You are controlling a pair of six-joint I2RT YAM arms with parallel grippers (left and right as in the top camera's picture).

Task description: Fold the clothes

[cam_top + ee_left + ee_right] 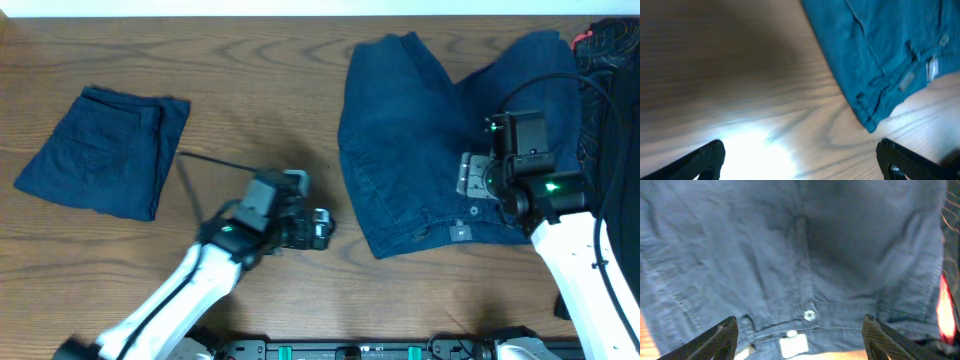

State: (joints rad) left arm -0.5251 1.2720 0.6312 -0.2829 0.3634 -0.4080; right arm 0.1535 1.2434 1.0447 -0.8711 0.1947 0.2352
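shorts (pixel 420 150) partly hidden under right arm (pixel 580 250); right gripper (pixel 799 325) high over waistband (pixel 840 312), fingers wide apart; left gripper (pixel 800 150) likewise parted, over table (pixel 270 80)

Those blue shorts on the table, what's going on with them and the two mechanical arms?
Two robot arms are folding clothes. One pair of shorts lies already folded on the left of the table. A second pair is spread out on the right. The right end effector hangs over its waistband, open and gripping nothing. The left end effector, also open, hovers over bare wood beside that pair's edge.
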